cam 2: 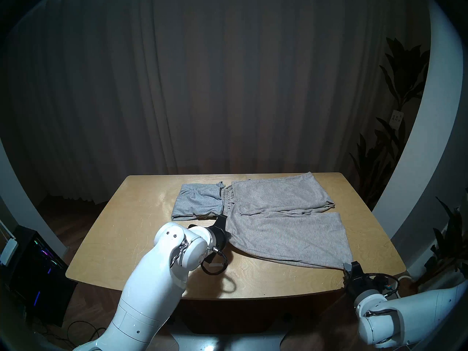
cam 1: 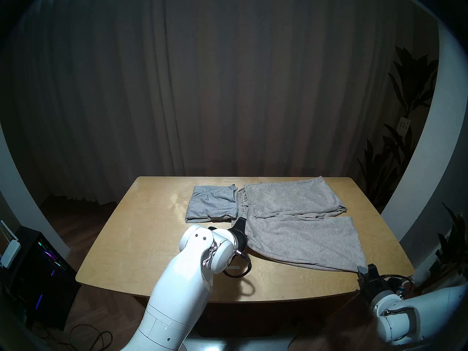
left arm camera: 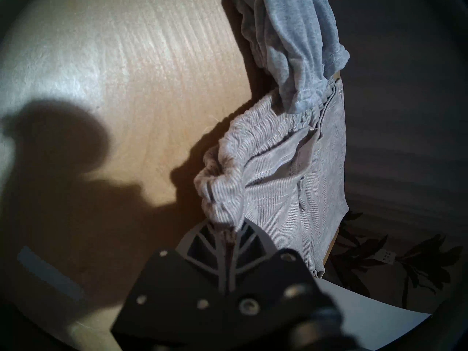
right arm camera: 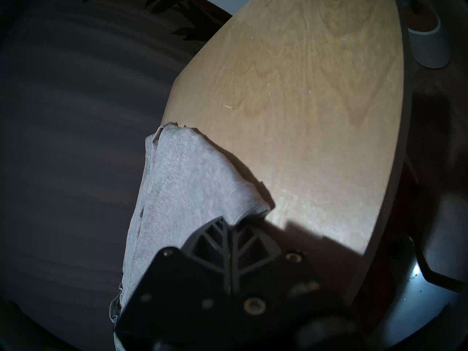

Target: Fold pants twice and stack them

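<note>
The beige-grey pants (cam 1: 301, 239) (cam 2: 286, 231) lie spread across the right half of the wooden table (cam 1: 141, 231), legs pointing right. My left gripper (cam 1: 242, 222) (left arm camera: 231, 229) is shut on their gathered waistband (left arm camera: 228, 183) at its near corner. My right gripper (cam 1: 362, 270) (right arm camera: 229, 223) is shut on the near leg's hem corner (right arm camera: 243, 203) by the table's front right edge. The smaller light grey pants (cam 1: 211, 203) (cam 2: 197, 199) (left arm camera: 298, 44) lie folded to the left, their edge resting over the beige waistband.
Dark curtains hang behind the table. A computer tower (cam 1: 38, 272) with coloured lights stands on the floor at left. Potted plants (cam 1: 405, 130) fill the right side, and a white pot (right arm camera: 428, 46) sits beyond the table edge.
</note>
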`<state>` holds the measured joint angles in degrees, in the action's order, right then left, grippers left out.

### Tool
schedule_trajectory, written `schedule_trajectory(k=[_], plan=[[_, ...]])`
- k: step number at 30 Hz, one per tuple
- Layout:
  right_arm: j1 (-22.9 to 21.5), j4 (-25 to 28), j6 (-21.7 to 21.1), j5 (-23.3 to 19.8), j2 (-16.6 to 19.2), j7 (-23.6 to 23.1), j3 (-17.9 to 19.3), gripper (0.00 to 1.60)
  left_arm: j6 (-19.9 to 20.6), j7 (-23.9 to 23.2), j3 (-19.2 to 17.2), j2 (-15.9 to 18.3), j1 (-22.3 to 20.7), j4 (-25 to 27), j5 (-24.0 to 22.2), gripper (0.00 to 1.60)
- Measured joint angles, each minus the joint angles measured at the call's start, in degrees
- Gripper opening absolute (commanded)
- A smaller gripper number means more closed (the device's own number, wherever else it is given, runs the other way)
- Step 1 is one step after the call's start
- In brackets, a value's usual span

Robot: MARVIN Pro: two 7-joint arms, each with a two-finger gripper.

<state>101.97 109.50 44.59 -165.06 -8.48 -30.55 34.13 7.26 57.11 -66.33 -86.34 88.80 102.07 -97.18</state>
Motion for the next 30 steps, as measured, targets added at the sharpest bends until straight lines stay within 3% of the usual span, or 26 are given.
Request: schedule_trajectory(k=[15, 30], plan=[[-1.7, 0.8, 2.0, -0.1, -1.0, 5.8, 3.5, 0.00, 2.0, 0.0, -1.6, -0.2, -2.6, 0.7, -2.1, 0.00], [-5.1, 2.9, 4.5, -0.1, -1.3, 11.6, 9.7, 0.00, 3.9, 0.3, -3.3, -0.8, -5.4, 0.5, -4.5, 0.00]])
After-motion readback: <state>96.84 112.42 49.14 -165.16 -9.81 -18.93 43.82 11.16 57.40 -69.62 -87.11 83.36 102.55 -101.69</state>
